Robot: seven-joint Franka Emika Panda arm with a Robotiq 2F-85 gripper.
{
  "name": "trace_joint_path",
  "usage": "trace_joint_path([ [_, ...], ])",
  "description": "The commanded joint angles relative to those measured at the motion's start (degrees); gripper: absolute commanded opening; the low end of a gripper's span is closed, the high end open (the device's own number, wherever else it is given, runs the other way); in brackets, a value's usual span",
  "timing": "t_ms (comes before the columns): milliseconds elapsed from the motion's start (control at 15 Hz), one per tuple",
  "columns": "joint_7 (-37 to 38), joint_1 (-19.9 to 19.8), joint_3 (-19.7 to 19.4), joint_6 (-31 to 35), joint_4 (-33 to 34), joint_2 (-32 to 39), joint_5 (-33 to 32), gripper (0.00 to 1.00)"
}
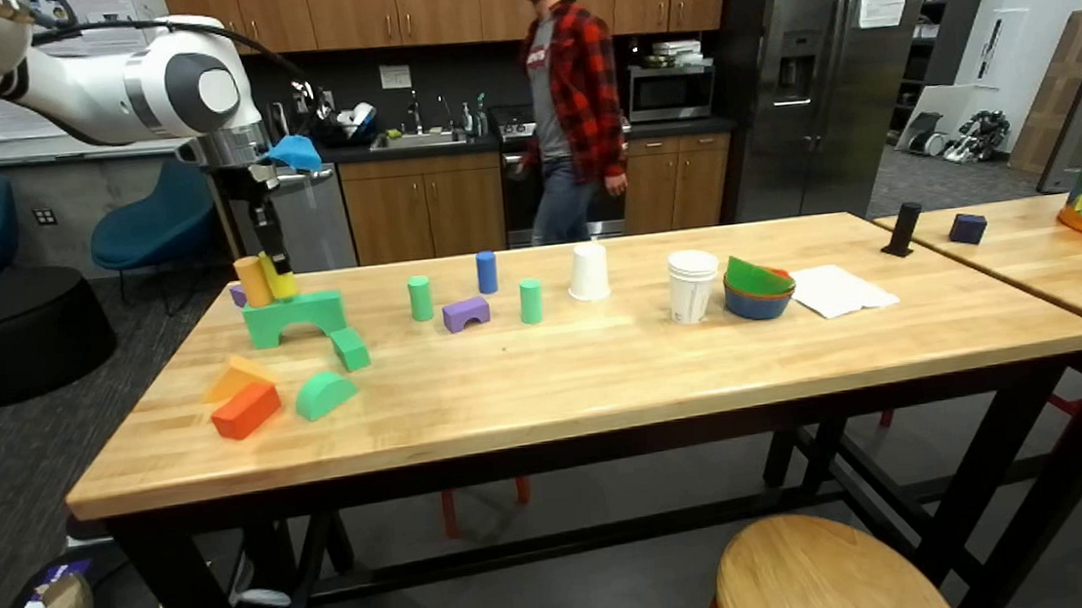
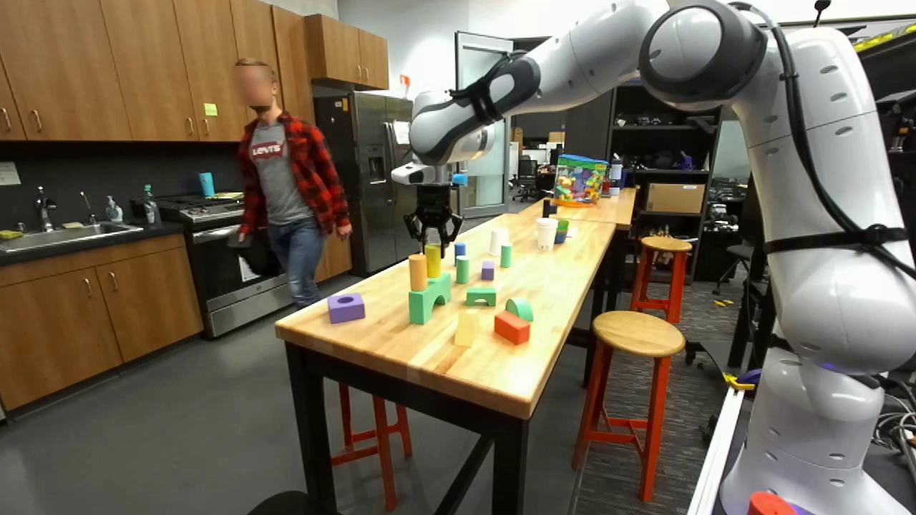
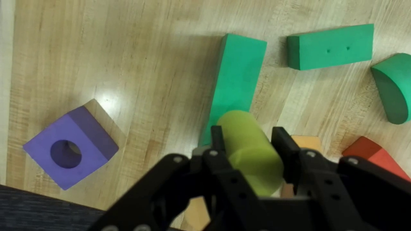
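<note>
Our jaws are closed on the yellow-green, foam-like cylinder (image 3: 251, 152) at the wrist view's lower centre. We expect it light, slightly squashy, best pinched mid-height.

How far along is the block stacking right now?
Looks done: the orange cylinder stands on the green arch. In hand: the end effector grips the yellow cylinder over the arch; whether it touches the arch, I can't tell. Left: probably letting go, since the jaws are closed on it. The purple block and red block sit apart from the arch; whether they belong isn't clear.
</note>
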Motion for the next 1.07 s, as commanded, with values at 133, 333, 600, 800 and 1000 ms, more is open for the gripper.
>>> trace_joint_path([
  [133,-0.5,0.1,0.0,-1.8,2.7,1.8,0.4,0.16],
  [333,-0.5,0.0,0.0,-2.0,3.1,2.2,0.4,0.16],
  [600,-0.4,0.0,0.0,-2.4,3.6,2.5,0.3,0.16],
  [800,-0.4,0.0,0.0,-2.5,3.7,2.4,0.3,0.16],
  [1000,-0.4,0.0,0.0,-2.6,3.9,2.5,0.3,0.16],
])
